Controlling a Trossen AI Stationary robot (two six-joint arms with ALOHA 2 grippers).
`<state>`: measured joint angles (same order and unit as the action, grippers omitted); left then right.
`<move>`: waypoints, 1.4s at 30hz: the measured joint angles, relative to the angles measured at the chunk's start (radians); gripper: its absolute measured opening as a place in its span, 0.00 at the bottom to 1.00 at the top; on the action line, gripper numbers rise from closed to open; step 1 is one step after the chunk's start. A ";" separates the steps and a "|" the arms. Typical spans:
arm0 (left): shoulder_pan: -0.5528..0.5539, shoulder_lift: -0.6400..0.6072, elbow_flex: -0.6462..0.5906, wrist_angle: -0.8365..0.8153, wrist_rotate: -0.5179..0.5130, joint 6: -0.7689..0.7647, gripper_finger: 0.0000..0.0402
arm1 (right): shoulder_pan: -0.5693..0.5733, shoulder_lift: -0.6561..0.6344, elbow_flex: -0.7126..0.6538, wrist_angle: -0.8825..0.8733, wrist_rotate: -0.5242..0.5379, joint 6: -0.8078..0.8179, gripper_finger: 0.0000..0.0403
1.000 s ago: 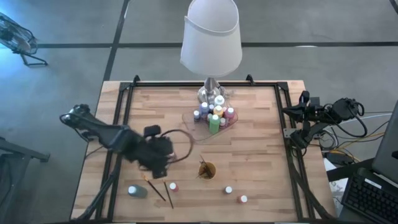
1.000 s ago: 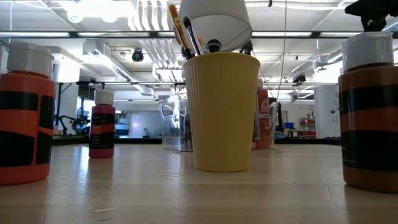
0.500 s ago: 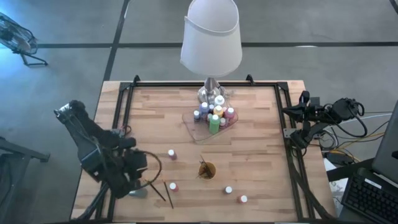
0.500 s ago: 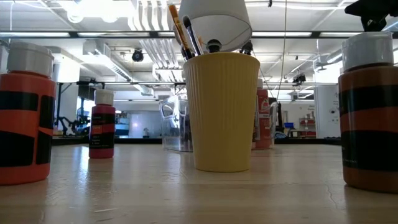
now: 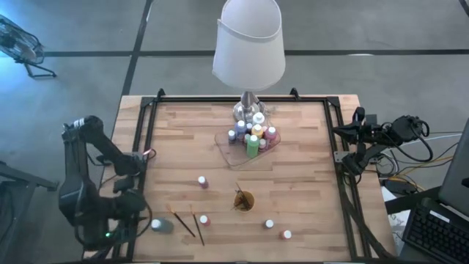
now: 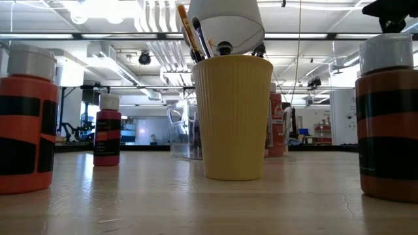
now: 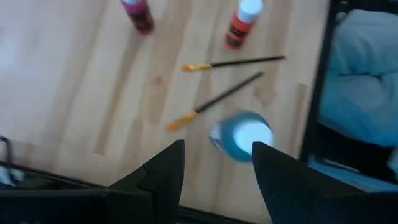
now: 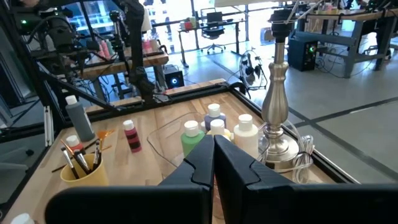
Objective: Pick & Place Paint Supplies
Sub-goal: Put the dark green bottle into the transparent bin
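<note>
Several white-capped paint bottles (image 5: 253,133) stand clustered in the clear tray (image 5: 233,156) by the lamp. Loose ones stand on the table: a pink bottle (image 5: 201,181), a red bottle (image 5: 204,219), a grey bottle (image 5: 161,226) and two more at the front right (image 5: 269,224). Two brushes (image 5: 185,222) lie beside the grey bottle. My left gripper (image 5: 128,218) hovers open at the front left edge, above and short of the grey bottle (image 7: 242,135), holding nothing. My right gripper (image 8: 213,140) rests shut at the table's right edge.
A yellow cup (image 5: 243,199) holding brushes stands near the front middle. A lamp (image 5: 249,44) with a white shade stands at the back, its base next to the tray. Black rails (image 5: 146,117) frame the table. Cables lie at the right.
My left arm has swung back from mid-table to the front left edge. The pink bottle it was covering now stands free on the table. The right arm has not moved.
</note>
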<state>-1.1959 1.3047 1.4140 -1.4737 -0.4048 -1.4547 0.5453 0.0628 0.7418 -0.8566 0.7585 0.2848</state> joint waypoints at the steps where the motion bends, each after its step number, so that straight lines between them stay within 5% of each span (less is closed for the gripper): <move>1: -0.018 0.003 -0.002 0.011 0.000 -0.023 0.48 | 0.000 0.000 0.000 0.000 0.000 0.000 0.02; 16: -0.110 0.101 -0.098 0.146 0.024 -0.116 0.48 | 0.000 0.000 0.000 0.000 0.000 0.000 0.02; 42: -0.108 0.121 -0.194 0.243 -0.117 -0.108 0.48 | 0.000 0.000 0.000 0.000 0.000 0.000 0.02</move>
<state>-1.3041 1.4261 1.2205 -1.2311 -0.5216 -1.5624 0.5452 0.0626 0.7418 -0.8566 0.7582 0.2848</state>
